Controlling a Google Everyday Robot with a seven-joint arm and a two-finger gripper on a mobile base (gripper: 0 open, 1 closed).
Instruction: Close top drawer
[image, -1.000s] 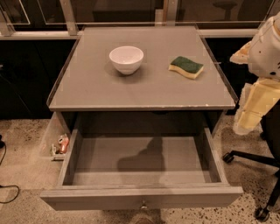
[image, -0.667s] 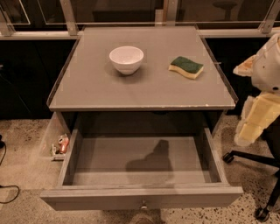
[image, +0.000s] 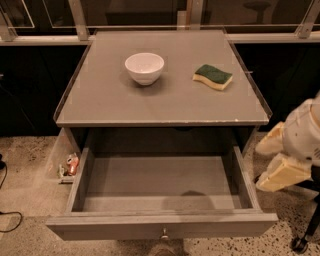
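**A:** Where is the arm's two-finger gripper (image: 275, 159) now?

**B:** At the right edge of the view, outside the cabinet. A second ago it hung higher, level with the flat grey cabinet top (image: 170, 102). It has since sunk to about the level of the drawer's side wall. Its cream fingers (image: 283, 174) stand apart with nothing between them.

**A:** And the wide, shallow grey wooden top drawer (image: 150, 227)?

**B:** Pulled fully out and lying just beside the gripper, on its inward side. It has not shifted since a second ago. The box is bare inside, and its flat front panel sits lower and nearer the camera than the gripper. The small round metal knob (image: 164, 233) at the panel's centre is well across from the gripper.

**A:** So what does the drop mean?

**B:** I would judge this an approach, with no push begun. The gripper is near the drawer's height but touches nothing, and it is off to the side rather than in front of the panel. It likely needs to swing round to the panel's outer face.

**A:** Anything in the way?

**B:** The round white ceramic bowl (image: 144, 67) and the green-and-yellow rectangular sponge (image: 213, 76) sit above and beyond the gripper, clear of the drawer's path.
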